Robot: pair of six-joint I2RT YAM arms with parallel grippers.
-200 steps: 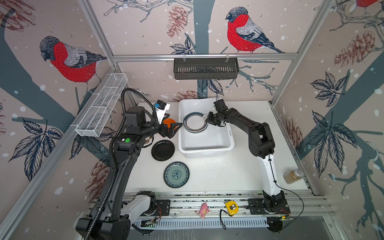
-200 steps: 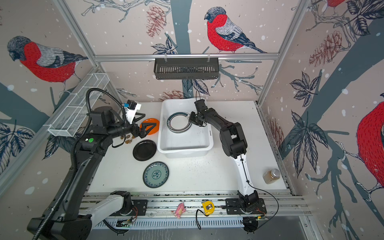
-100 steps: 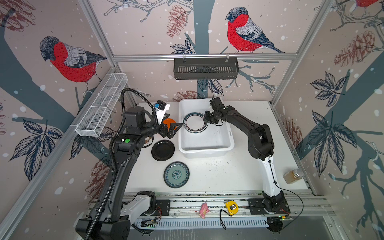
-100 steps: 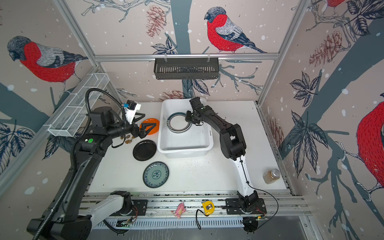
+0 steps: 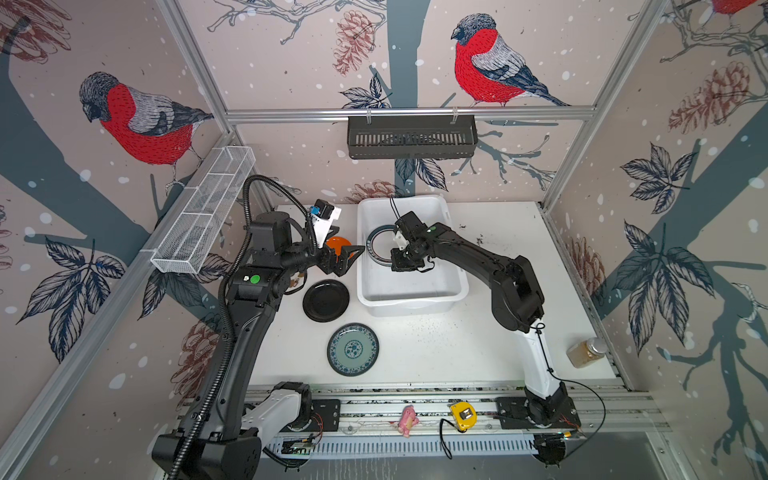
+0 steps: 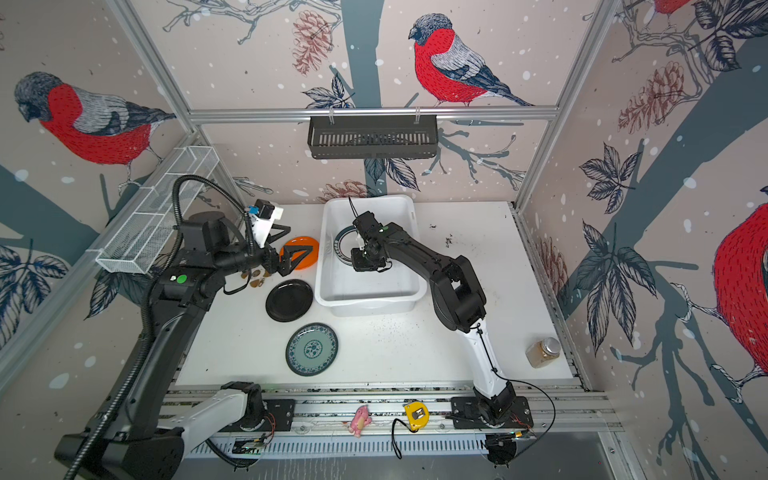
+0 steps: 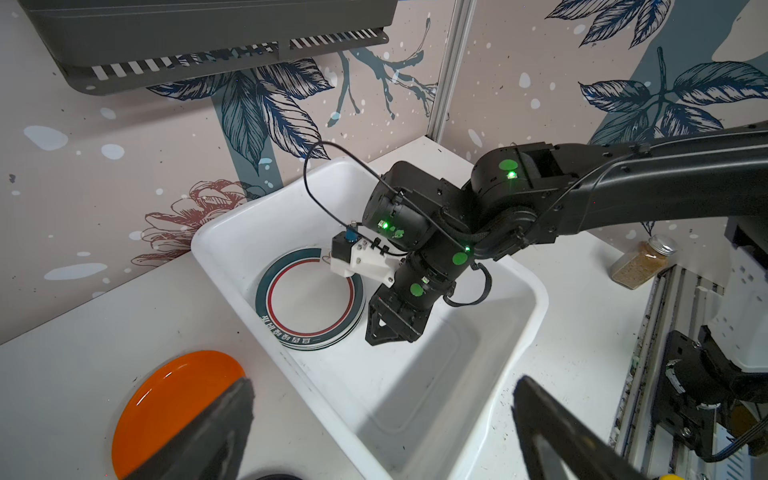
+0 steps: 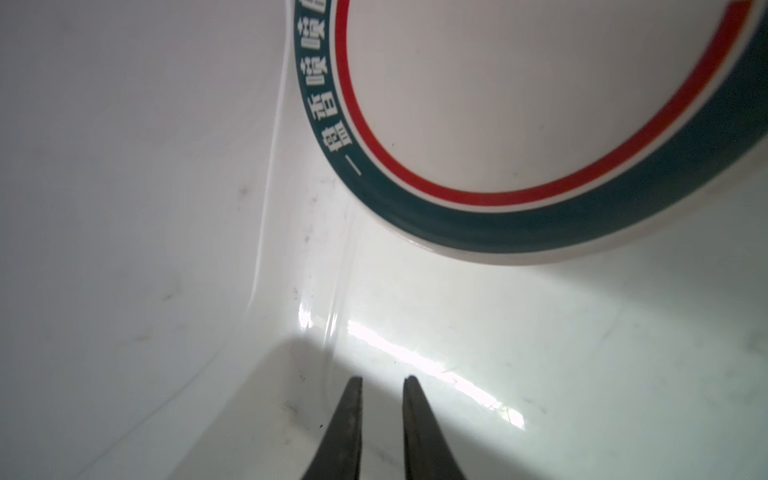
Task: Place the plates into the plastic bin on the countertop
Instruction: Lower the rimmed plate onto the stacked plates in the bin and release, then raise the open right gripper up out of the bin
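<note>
A stack of white plates with a dark teal rim and a red ring (image 5: 376, 249) (image 7: 309, 297) (image 8: 519, 104) lies in the far left part of the plastic bin (image 5: 415, 299) (image 6: 370, 305). My right gripper (image 5: 401, 266) (image 7: 382, 336) (image 8: 382, 379) points down inside the bin beside the stack, its jaws a narrow gap apart with nothing between them. The left gripper (image 5: 345, 257) (image 7: 384, 382) hovers wide open between the orange plate (image 5: 337, 243) (image 7: 174, 395) and the bin's left wall. On the countertop (image 5: 478, 340) lie a black plate (image 5: 326, 300) and a teal floral plate (image 5: 353, 350).
A black slotted basket (image 5: 411, 141) hangs on the back wall and a wire-mesh tray (image 5: 203, 216) on the left rail. A jar (image 5: 586, 353) stands at the right edge. A yellow tape measure (image 5: 462, 411) and a pink toy (image 5: 407, 419) lie on the front rail.
My right gripper has come nearer and leftward along the plate stack inside the bin, its jaws drawing closer together. The left arm has not moved.
</note>
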